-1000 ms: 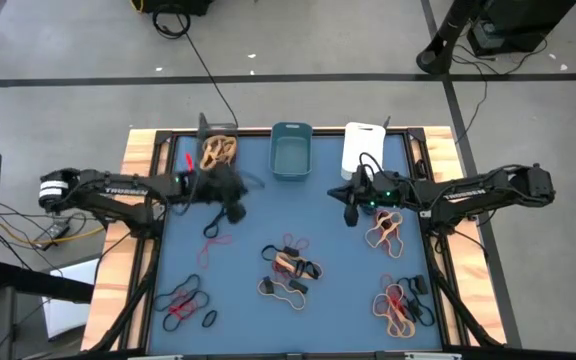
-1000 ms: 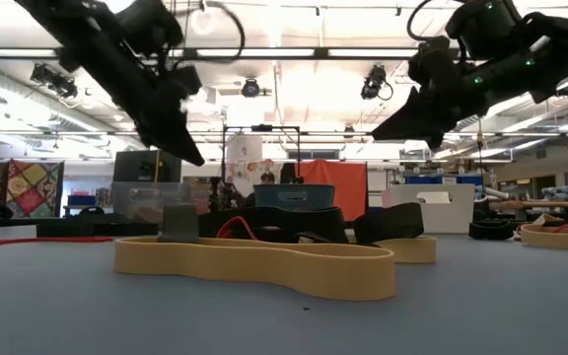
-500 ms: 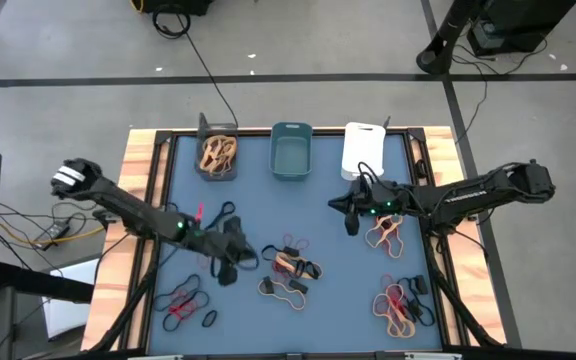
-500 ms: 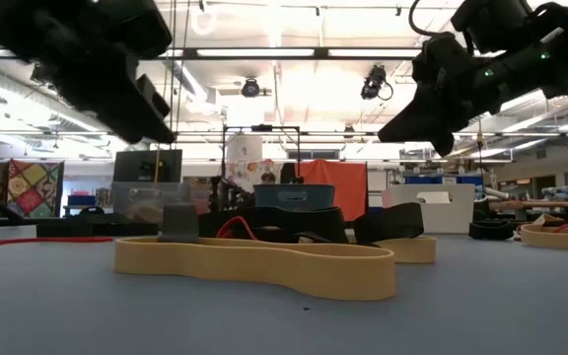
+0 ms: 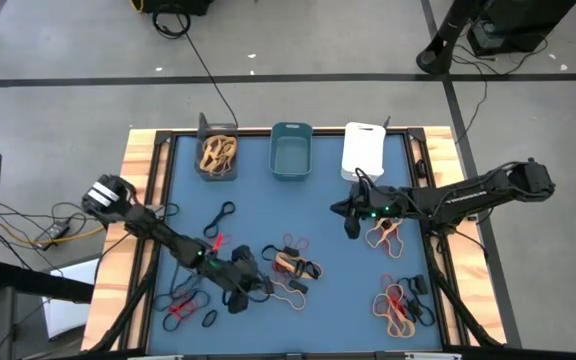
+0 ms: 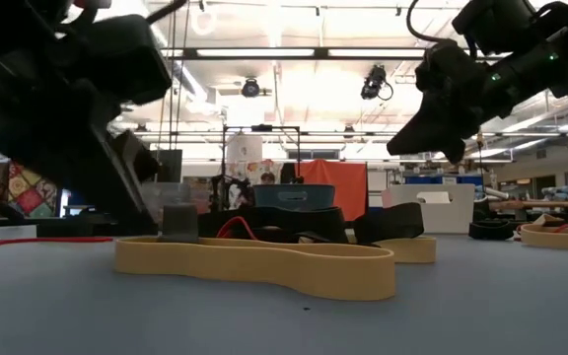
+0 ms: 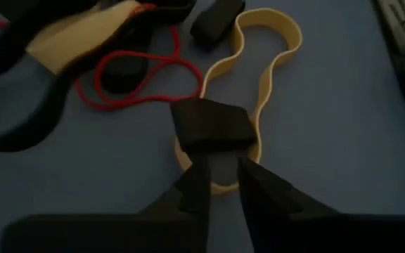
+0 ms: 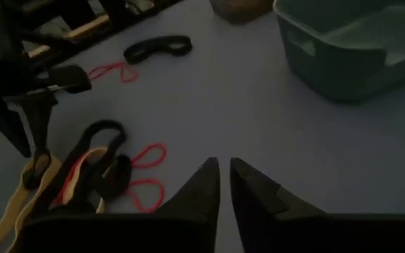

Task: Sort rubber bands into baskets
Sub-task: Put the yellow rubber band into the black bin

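Observation:
Three baskets stand along the far edge: dark grey [image 5: 218, 152] holding tan rubber bands, teal [image 5: 291, 152] and white [image 5: 364, 150]. Loose rubber bands lie in heaps mid-table [image 5: 290, 266], near left [image 5: 183, 305] and right [image 5: 396, 303]. My left gripper [image 7: 223, 163] is low over the middle heap's near side, fingers a little apart, at a tan band's loop [image 7: 220, 184]. A wide black band [image 7: 213, 126] lies across that loop. My right gripper [image 8: 223, 169] hangs above the table before the white basket, open by a slit, with nothing between its fingers. My left gripper comes slanting down from the table's left. Its fingertips [image 7: 201, 167] stand at the tan band's near loop, just short of the black band. Whether they touch either band, I cannot tell.
A black band [image 5: 220, 214] and a red one [image 5: 214, 243] lie alone left of centre. Another heap [image 5: 383, 234] lies just beside my right gripper. Black rails [image 5: 138, 170] frame the blue mat.
My left gripper has swung from beside the dark grey basket toward the near edge, sinking and tipping downward until it hangs low at the middle heap. My right gripper has stayed almost in place.

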You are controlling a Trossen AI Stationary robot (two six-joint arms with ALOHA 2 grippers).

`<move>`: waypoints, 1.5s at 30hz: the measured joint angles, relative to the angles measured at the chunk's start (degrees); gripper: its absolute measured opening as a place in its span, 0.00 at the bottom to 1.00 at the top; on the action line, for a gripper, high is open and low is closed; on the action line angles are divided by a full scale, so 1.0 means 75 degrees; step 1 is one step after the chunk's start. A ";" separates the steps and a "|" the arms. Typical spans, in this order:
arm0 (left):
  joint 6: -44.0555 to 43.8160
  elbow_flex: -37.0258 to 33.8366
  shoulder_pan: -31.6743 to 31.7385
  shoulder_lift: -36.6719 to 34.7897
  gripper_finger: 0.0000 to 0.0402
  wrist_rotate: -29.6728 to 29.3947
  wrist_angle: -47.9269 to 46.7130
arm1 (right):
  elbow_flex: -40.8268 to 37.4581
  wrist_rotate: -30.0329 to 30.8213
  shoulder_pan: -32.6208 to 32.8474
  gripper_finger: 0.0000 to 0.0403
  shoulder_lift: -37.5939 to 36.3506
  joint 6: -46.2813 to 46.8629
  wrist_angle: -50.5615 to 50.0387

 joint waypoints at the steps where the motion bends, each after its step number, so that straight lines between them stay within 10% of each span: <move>1: -0.0102 0.0069 0.0002 0.0114 0.24 0.0003 0.0056 | -0.0004 -0.0011 0.0050 0.15 0.0012 0.0029 -0.0084; 22: -0.0997 0.0462 -0.0042 0.0100 0.35 0.0904 -0.1138 | -0.0006 0.0297 0.0988 0.20 0.1255 0.0499 0.0044; 45: -0.1109 0.0985 -0.0142 -0.0022 0.35 -0.0489 -0.2993 | -0.0005 0.0358 0.0967 0.19 0.1851 0.0632 0.0580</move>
